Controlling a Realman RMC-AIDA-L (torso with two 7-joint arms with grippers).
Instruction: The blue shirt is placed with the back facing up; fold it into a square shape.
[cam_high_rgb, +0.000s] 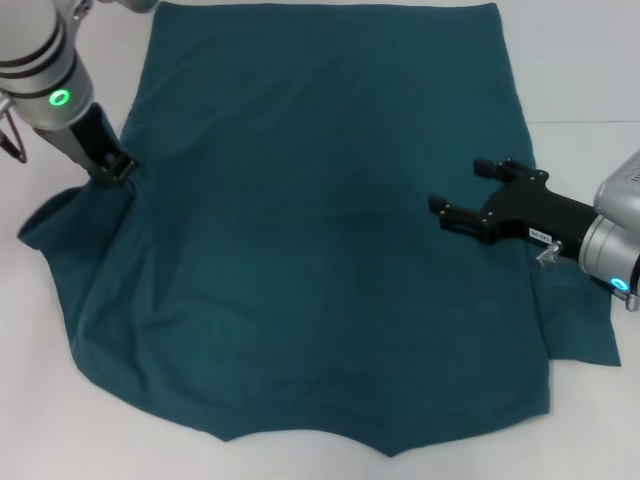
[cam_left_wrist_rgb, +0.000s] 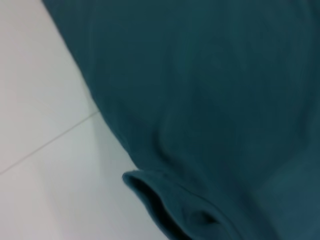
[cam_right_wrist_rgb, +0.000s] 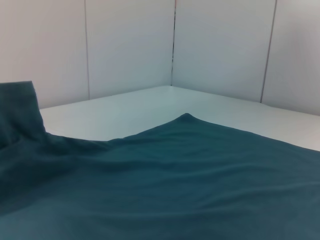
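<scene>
While the blue shirt (cam_high_rgb: 320, 220) lies flat, the left gripper (cam_high_rgb: 112, 168) pinches its left sleeve seam. Right gripper (cam_high_rgb: 470, 195) hovers spread above the right edge.

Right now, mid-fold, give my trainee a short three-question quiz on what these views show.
1. True or false: the left gripper is down at the blue shirt by its left sleeve.
2. Where is the right gripper? A) parked off the table B) open over the shirt's right side C) clamped on the hem
3. Fill in: the shirt lies on a ____ table.

Key: 1 true; 2 B; 3 white.
</scene>
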